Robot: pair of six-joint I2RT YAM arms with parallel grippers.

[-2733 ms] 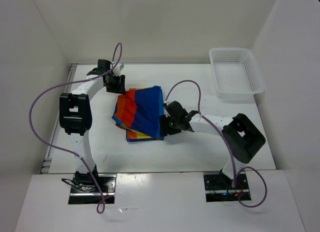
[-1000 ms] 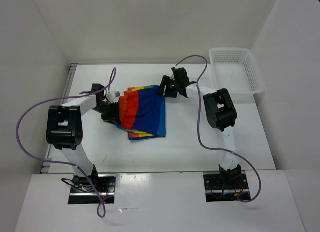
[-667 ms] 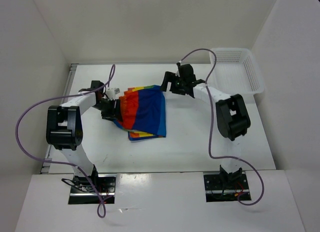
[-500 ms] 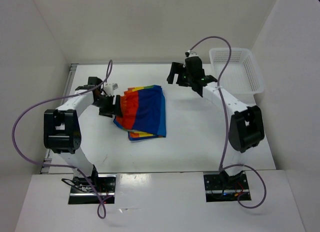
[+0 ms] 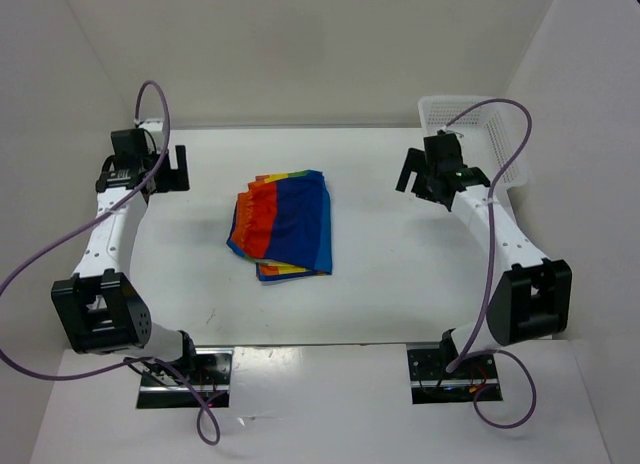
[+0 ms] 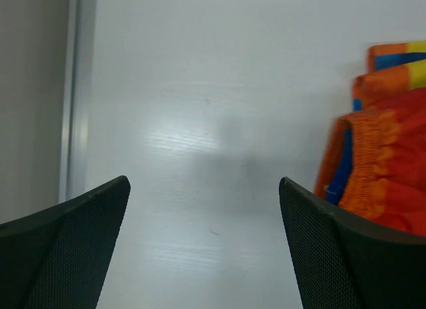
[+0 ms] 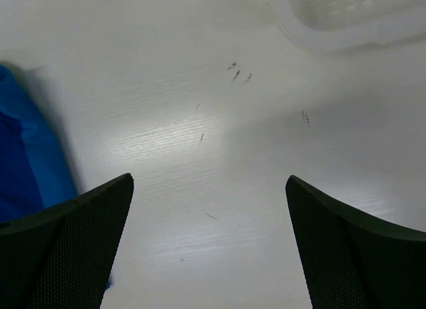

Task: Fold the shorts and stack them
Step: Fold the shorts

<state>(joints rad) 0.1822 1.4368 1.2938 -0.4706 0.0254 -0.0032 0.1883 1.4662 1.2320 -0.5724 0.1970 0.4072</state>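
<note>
The shorts (image 5: 283, 224) are laid folded at the middle of the bench (image 5: 400, 274). A white mesh basket (image 5: 512, 149) is set in the far right corner. The left jaws and right jaws are spread wide, unloaded.

Middle: folded shorts (image 5: 283, 224) take up the centre of the bench (image 5: 400, 274).
Left: bare bench between shorts and left gripper (image 5: 178, 170).
Right: bare bench up to right gripper (image 5: 410, 171).
Far right corner: basket (image 5: 505, 144) blocks passage.

A robot lab: white panels (image 5: 300, 54) enclose a table (image 5: 400, 274) with bolted arms (image 5: 112, 219).
</note>
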